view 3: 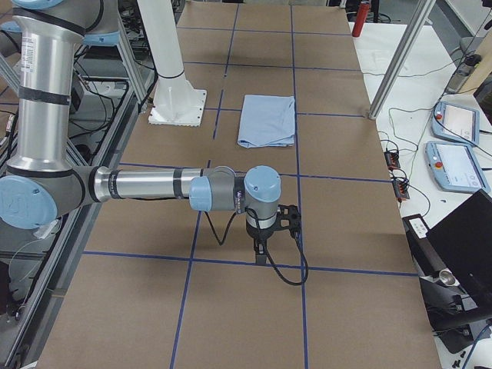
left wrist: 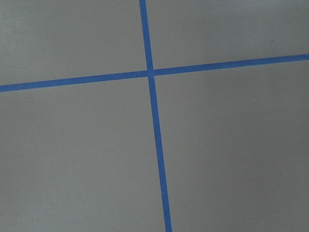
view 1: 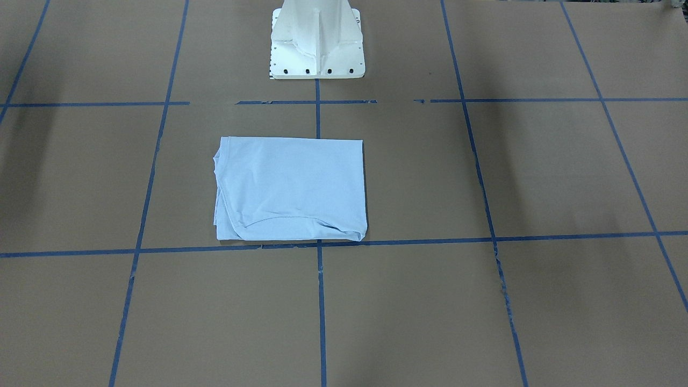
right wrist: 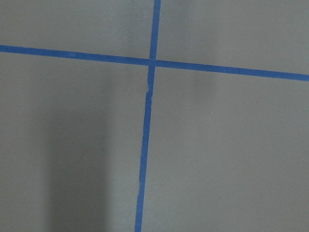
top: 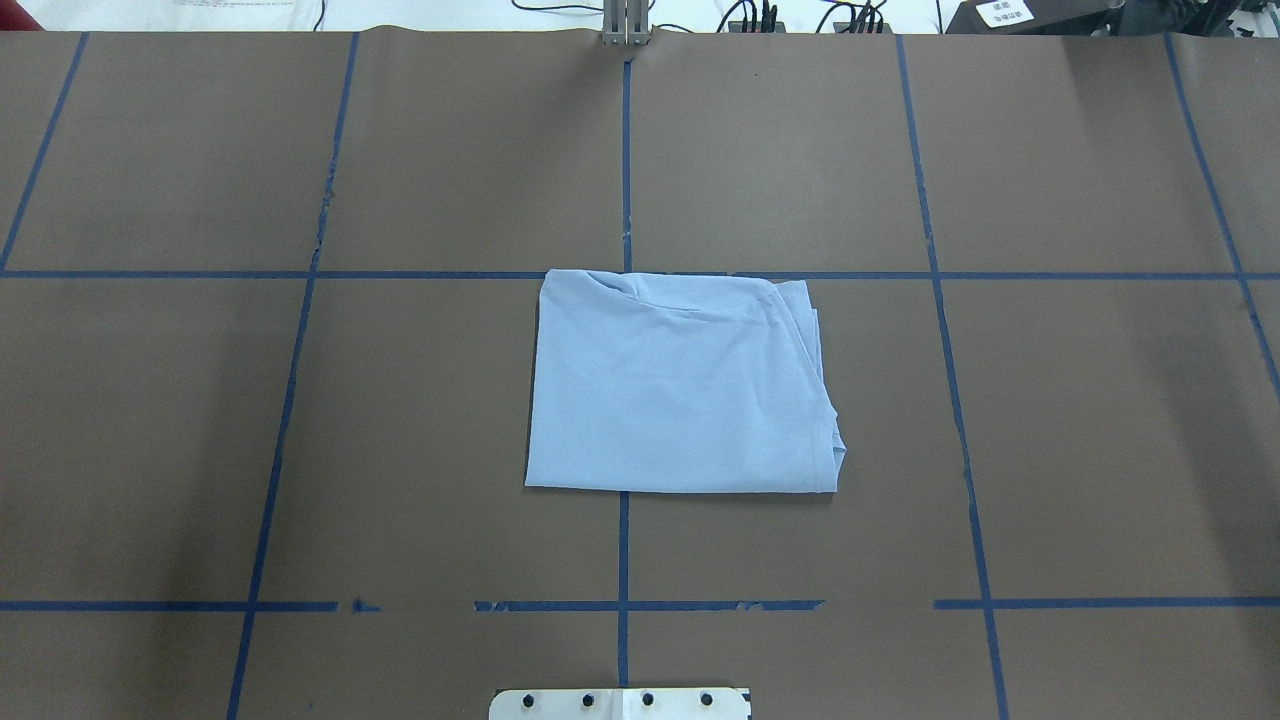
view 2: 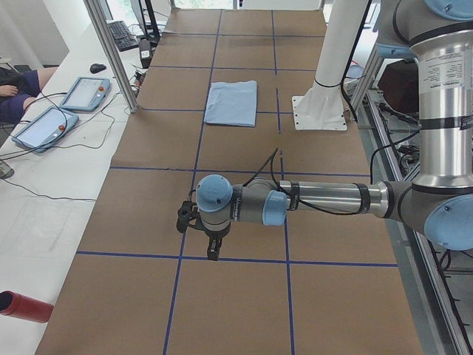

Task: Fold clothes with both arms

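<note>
The light blue T-shirt lay folded into a flat rectangle on the brown table, between the two pincers and well apart from each, near the white pedestal. The left pincer and the right pincer each pointed down over a crossing of blue tape lines. Only the side views showed them, so I could not tell whether either was released or clenched.

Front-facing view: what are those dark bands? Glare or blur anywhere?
Front-facing view: soft shadows on the table either side of the shirt, source out of frame; shirt sharp. Overhead view: top edge beyond the table washed out white. Right wrist view: a soft shadow band left of the tape line; no blur.
</note>
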You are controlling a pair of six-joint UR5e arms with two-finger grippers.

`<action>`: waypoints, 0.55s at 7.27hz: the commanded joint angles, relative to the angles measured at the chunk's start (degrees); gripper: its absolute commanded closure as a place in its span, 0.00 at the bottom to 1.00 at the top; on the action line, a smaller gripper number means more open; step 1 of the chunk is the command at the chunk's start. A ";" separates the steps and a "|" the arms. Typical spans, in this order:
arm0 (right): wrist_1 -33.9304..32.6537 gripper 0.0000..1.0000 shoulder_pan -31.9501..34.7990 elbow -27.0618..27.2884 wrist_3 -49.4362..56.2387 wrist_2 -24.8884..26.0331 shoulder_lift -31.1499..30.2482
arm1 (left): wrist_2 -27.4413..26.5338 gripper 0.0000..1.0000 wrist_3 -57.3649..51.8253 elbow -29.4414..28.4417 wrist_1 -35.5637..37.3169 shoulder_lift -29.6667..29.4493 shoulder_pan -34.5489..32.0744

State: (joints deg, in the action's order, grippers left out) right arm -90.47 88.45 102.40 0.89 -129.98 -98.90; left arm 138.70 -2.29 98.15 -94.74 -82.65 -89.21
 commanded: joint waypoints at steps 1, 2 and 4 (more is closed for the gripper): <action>0.03 0.00 0.05 0.00 -0.01 -0.19 -0.06 | -0.01 0.00 0.00 -0.06 -0.01 0.12 0.00; 0.03 0.00 -0.03 0.08 -0.01 -0.45 -0.06 | -0.01 0.00 0.00 -0.06 -0.01 0.13 0.00; 0.12 0.00 -0.03 0.09 0.25 -0.45 -0.06 | 0.08 0.00 0.00 -0.06 -0.01 0.13 0.00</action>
State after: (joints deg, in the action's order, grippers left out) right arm -90.42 88.46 102.47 0.98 -130.39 -98.96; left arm 138.75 -2.29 98.09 -94.75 -82.54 -89.21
